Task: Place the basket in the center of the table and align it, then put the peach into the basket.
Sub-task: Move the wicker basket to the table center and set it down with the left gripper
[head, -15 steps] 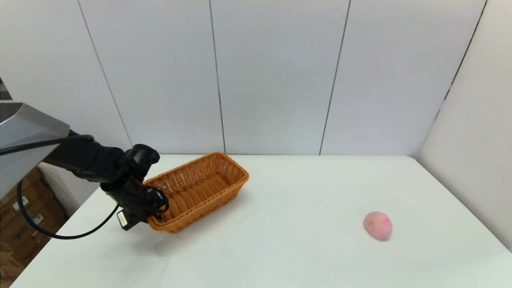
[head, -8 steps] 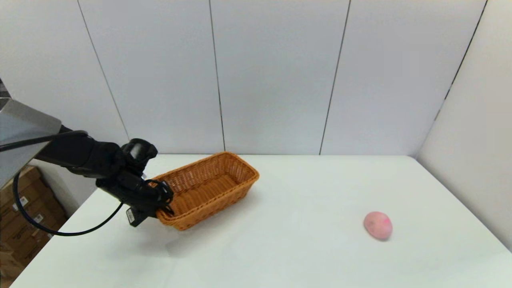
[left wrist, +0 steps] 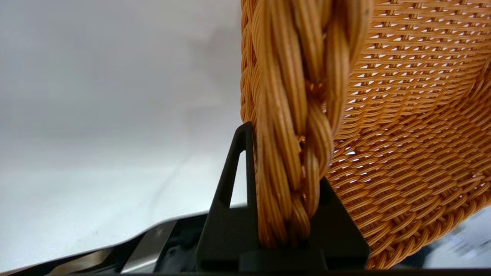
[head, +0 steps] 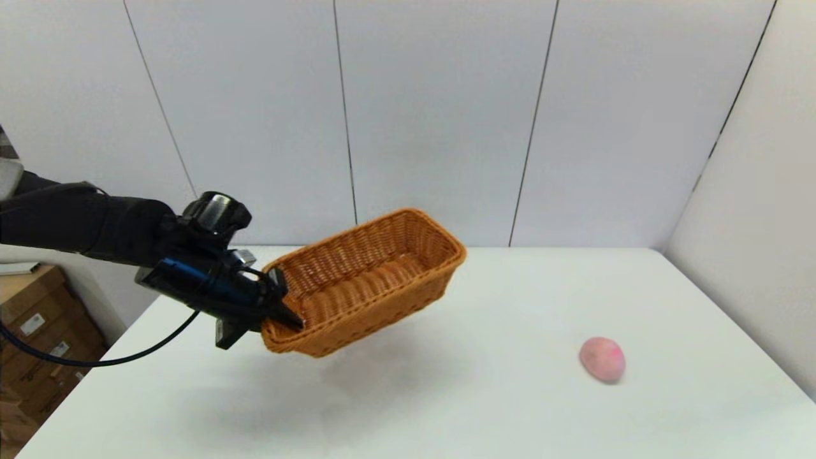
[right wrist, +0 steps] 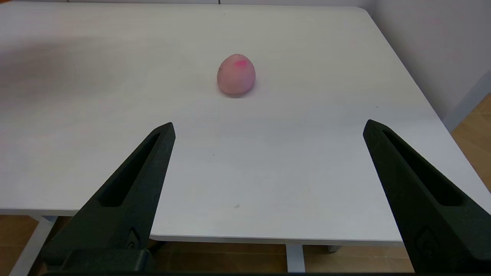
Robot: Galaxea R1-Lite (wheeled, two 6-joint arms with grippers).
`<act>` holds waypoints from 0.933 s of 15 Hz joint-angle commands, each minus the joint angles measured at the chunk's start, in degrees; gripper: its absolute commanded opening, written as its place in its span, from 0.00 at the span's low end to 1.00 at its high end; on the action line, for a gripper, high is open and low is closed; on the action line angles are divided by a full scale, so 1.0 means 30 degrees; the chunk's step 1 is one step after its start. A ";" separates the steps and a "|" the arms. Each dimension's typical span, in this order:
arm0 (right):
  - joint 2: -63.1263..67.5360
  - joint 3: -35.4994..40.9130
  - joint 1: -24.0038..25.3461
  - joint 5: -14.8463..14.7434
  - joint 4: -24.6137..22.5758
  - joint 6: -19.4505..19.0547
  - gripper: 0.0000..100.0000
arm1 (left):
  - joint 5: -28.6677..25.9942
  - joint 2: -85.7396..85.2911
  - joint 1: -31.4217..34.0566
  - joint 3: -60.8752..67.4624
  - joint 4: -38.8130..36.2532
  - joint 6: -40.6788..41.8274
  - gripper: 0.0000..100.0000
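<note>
**Basket held clear of the table by the left gripper, peach lying to the right**

The left gripper point(head: 280, 315) is clamped on the braided rim at the near-left short end of the basket point(head: 376, 280). In the left wrist view its two black fingers point(left wrist: 230, 191) pinch the thick plaited rim between them, one outside the wall and one inside. The basket point(left wrist: 402, 134) hangs in the air above the left-centre part of the table point(head: 446, 408), touching nothing but the gripper. It is tilted, with its far-right end higher than the held end, and its long axis runs from near-left to far-right. A soft shadow lies on the white surface beneath it. The inside of the basket shows only bare weave.

The peach point(head: 602, 359) rests on the table well to the right of the basket, towards the near side, apart from everything else. In the right wrist view the peach point(right wrist: 236, 74) sits beyond the right gripper point(right wrist: 268, 128), whose fingers point(right wrist: 134, 184) are spread wide apart and hold nothing. That gripper hovers off the near edge of the table point(right wrist: 115, 153), pointing across it at the peach, and does not appear in the head view.

To the far left, past the table edge, cardboard boxes point(head: 38, 331) stand on the floor.
</note>
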 commanded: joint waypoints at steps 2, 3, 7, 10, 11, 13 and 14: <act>-0.0021 -0.0003 0.0006 0.0002 0.0001 -0.0008 1.00 | 0.1305 0.1138 -0.4660 -0.2004 0.2330 0.2294 0.00; -0.0021 -0.0003 0.0006 0.0002 0.0030 -0.0008 1.00 | 0.1627 0.1812 -0.4982 -0.2678 0.2916 0.3260 0.00; -0.0021 -0.0003 0.0006 0.0002 0.0030 -0.0008 1.00 | 0.2271 0.3482 -0.5656 -0.4347 0.4615 0.4374 0.00; -0.0021 -0.0003 0.0006 0.0031 0.0030 -0.0038 1.00 | 0.2447 0.4536 -0.5539 -0.4318 0.4879 0.5458 0.00; -0.0021 -0.0003 0.0006 0.0031 0.0030 -0.0038 1.00 | 0.2506 0.4741 -0.5539 -0.4347 0.4820 0.5428 0.00; -0.0021 -0.0003 0.0006 0.0031 0.0030 -0.0067 1.00 | 0.2535 0.5034 -0.5334 -0.4347 0.4732 0.5399 0.00; -0.0021 -0.0003 0.0006 0.0031 0.0030 -0.0067 1.00 | 0.2535 0.5239 -0.5246 -0.4406 0.4586 0.5253 0.00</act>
